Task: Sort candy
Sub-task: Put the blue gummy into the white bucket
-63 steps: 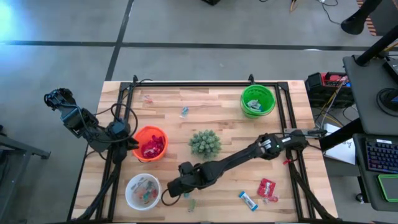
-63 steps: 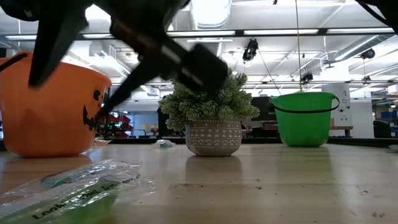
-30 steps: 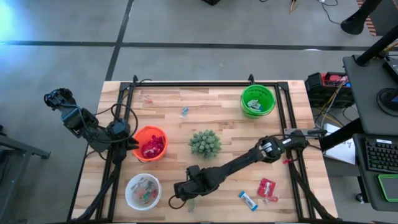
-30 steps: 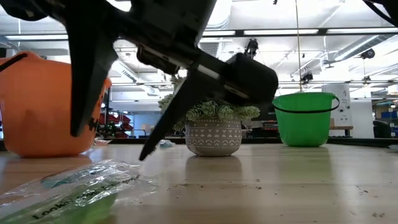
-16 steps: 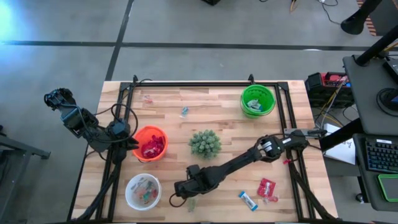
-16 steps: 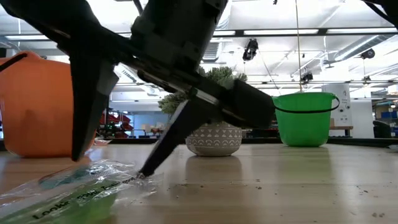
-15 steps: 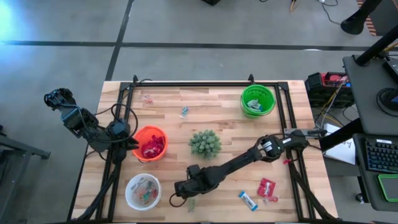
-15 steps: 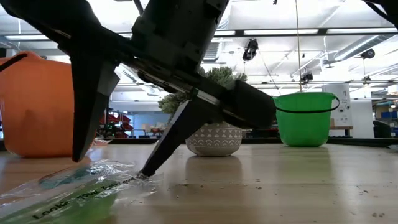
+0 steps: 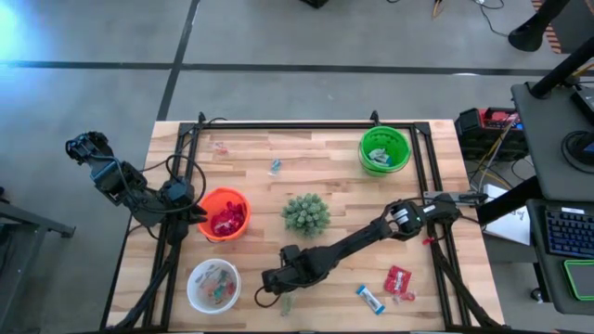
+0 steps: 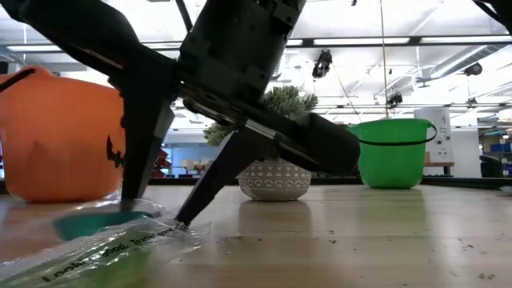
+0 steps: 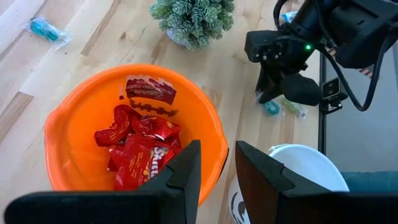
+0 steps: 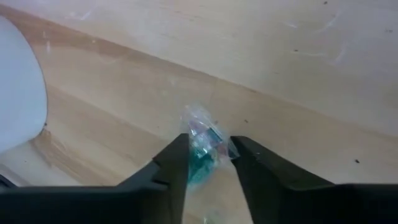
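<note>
Right wrist view: the right gripper has its two fingers drawn in against a small teal candy in a clear crinkled wrapper, pressing it from both sides on the wooden table. The candy's long axis runs roughly along the fingers, its clear tail pointing away from the wrist; whether it is lifted off the wood is hard to judge.

From overhead, that gripper sits near the table's 6 o'clock edge, between the white bowl at about 8 o'clock and a blue-and-white bar at about 5 o'clock. A second green-wrapped piece lies just beside the fingers, toward the near edge. In the low view it lies flat, long side across the frame. Red packets rest near 4 o'clock.

Bare wood lies between the gripper and the potted plant at the centre. The orange bowl of red packets sits at 9 o'clock, the green bowl at 1 o'clock.

The left gripper hangs over the orange bowl's rim, fingers a narrow gap apart, holding nothing.
</note>
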Motion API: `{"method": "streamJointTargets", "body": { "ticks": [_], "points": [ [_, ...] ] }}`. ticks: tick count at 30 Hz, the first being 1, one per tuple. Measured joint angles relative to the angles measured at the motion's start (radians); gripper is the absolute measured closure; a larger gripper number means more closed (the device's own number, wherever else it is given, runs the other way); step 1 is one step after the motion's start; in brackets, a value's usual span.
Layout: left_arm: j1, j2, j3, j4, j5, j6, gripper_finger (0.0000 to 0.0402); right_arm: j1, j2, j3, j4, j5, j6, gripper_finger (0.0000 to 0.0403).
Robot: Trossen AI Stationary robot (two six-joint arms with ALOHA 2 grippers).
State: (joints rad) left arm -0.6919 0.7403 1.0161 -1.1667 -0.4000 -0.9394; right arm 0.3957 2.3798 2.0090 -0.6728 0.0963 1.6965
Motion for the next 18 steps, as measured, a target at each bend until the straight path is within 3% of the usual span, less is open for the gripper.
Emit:
{"method": "streamJointTargets", "body": {
  "ticks": [8,18],
  "points": [
    [0.000,0.000,0.000,0.000,0.000,0.000,0.0320,-0.002,0.003,0.000,0.016,0.001,-0.070,0.0386],
    [0.000,0.000,0.000,0.000,0.000,0.000,0.0320,-0.005,-0.003,0.067,-0.012,0.008,-0.195,0.0394]
  ]
}}
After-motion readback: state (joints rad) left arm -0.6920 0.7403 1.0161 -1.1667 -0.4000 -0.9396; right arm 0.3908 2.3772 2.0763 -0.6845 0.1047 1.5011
